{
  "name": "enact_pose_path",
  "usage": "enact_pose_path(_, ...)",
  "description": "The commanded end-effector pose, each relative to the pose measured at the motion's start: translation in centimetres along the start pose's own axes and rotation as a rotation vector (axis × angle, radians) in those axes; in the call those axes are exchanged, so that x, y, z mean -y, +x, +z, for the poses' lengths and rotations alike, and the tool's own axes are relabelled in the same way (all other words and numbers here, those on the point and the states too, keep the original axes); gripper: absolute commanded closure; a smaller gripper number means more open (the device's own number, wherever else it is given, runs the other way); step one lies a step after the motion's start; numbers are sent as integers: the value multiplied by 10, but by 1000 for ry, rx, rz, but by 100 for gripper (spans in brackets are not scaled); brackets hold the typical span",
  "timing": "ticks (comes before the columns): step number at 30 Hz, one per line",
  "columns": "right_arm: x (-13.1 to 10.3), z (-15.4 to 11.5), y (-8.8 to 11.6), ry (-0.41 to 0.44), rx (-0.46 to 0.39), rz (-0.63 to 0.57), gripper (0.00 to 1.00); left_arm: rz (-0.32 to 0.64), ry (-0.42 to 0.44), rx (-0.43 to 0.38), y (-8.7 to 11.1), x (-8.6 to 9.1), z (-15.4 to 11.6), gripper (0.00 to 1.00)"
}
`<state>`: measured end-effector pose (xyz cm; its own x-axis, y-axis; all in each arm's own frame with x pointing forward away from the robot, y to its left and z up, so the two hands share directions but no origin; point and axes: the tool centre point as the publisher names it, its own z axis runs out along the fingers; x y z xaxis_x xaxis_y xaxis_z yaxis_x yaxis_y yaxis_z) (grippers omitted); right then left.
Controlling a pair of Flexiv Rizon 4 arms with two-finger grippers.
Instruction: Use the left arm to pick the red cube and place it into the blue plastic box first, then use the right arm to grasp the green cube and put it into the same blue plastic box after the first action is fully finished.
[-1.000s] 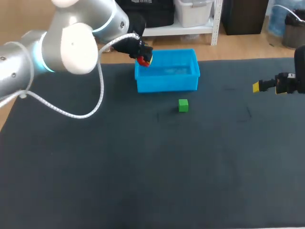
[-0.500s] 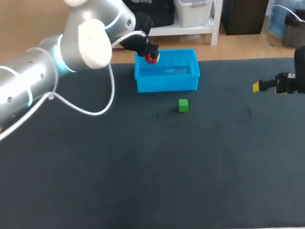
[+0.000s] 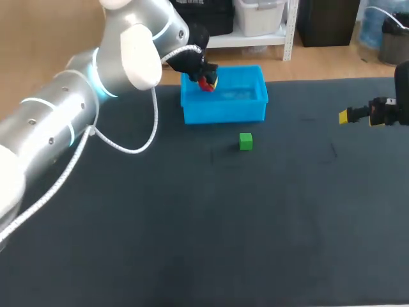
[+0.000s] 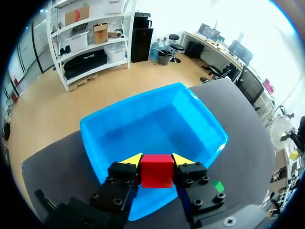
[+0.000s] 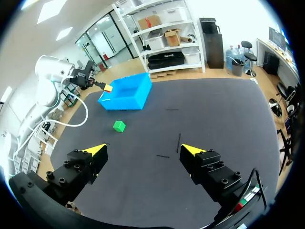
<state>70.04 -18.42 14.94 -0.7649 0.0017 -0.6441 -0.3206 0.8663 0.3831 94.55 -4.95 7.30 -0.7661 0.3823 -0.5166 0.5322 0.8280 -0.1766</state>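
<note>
My left gripper (image 3: pixel 207 80) (image 4: pixel 157 161) is shut on the red cube (image 3: pixel 204 82) (image 4: pixel 157 170) and holds it above the left part of the blue plastic box (image 3: pixel 225 107) (image 4: pixel 157 124). In the right wrist view the held cube (image 5: pixel 108 88) shows over the box (image 5: pixel 127 93). The green cube (image 3: pixel 246 141) (image 4: pixel 218 186) (image 5: pixel 119 126) rests on the dark mat just in front of the box. My right gripper (image 3: pixel 358 116) (image 5: pixel 145 151) stands open at the table's right side, far from both cubes, with nothing between its fingers.
The dark mat (image 3: pixel 211 217) covers the whole table. The box stands near its back edge, and the inside of the box shows no objects.
My left arm has carried the red cube to the right, from the box's left rim to above its inside. The right arm and the green cube have not moved.
</note>
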Motion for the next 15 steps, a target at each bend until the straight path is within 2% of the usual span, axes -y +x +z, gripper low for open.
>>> enact_pose_path(1, 0, 0, 0, 0, -1, 0, 0, 3, 14, -40, -10, -5, 12, 100)
enact_pose_path(15, 0, 0, 0, 0, -1, 0, 0, -8, 14, -67, -6, -8, 21, 100)
